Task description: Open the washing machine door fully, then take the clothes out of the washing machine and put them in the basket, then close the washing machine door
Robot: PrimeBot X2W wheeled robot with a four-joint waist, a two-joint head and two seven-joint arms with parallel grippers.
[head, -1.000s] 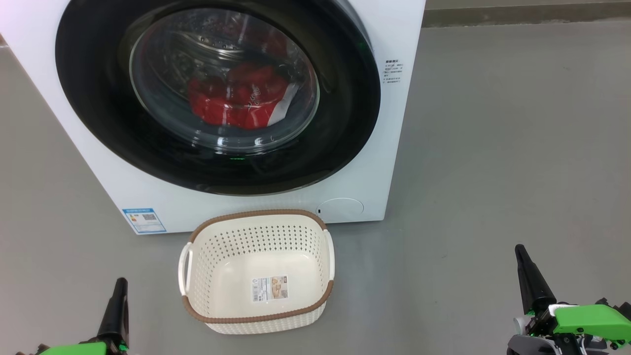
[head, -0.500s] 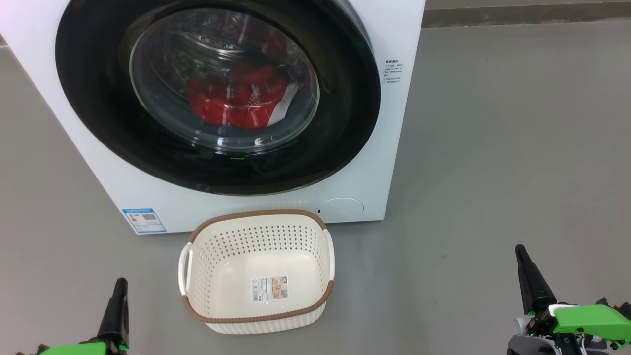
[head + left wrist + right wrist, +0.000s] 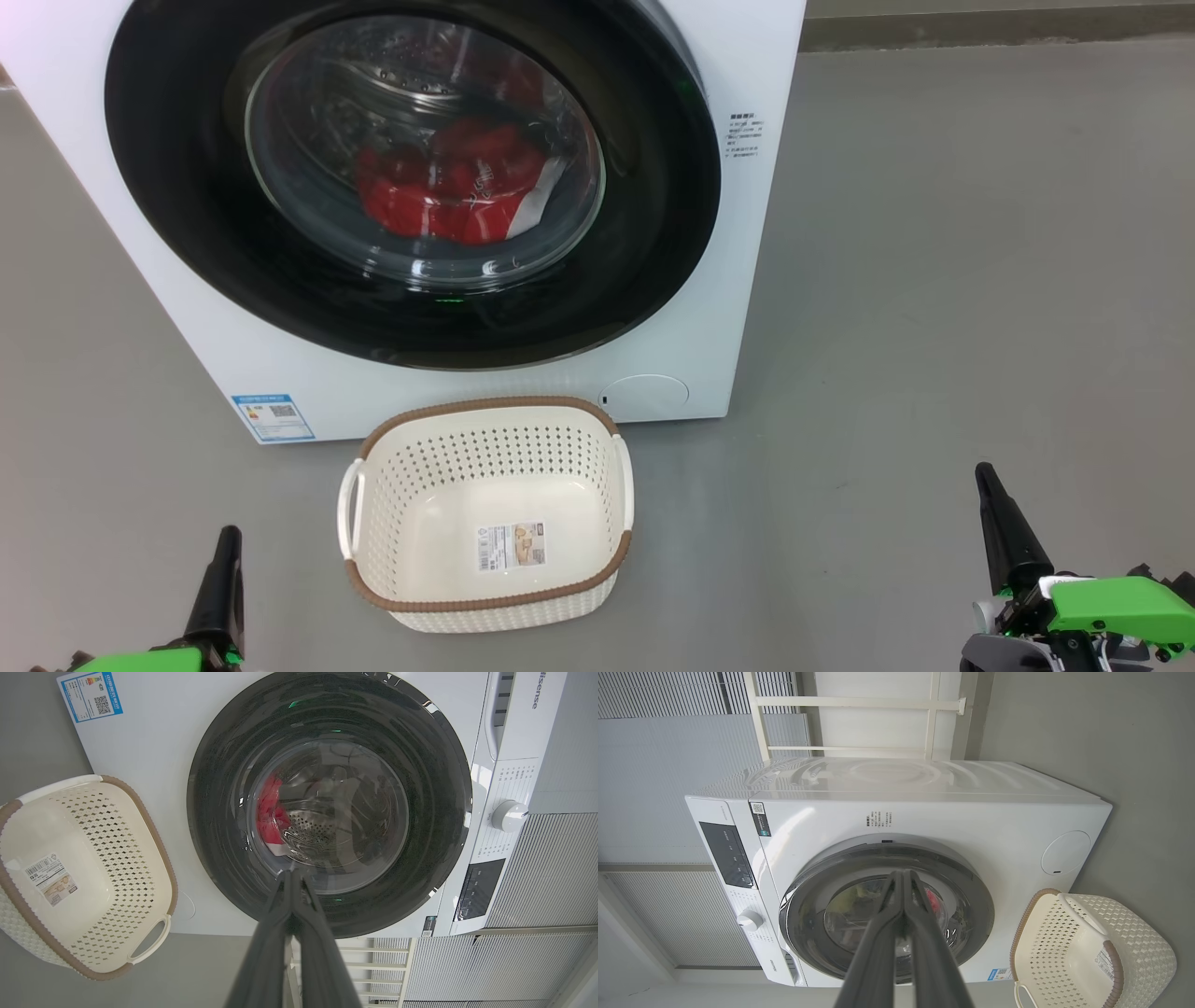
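The white washing machine [image 3: 766,75] fills the top of the head view. Its round black washing machine door [image 3: 177,215] lies flat against the front, and the red clothes [image 3: 448,191] show through the glass window. The cream basket [image 3: 485,425] with a brown rim sits on the floor just before the machine, with only a paper label inside. My left gripper [image 3: 227,537] is shut at the lower left, short of the basket. My right gripper [image 3: 982,471] is shut at the lower right, well clear of the basket. Both wrist views show the door [image 3: 219,788] [image 3: 971,891] and the basket [image 3: 149,826] [image 3: 1134,933].
Grey floor [image 3: 980,280] spreads wide to the right of the machine and around the basket. A blue label [image 3: 273,417] marks the machine's lower left corner. Ribbed grey wall panels [image 3: 551,868] and a white frame [image 3: 850,700] stand behind the machine.
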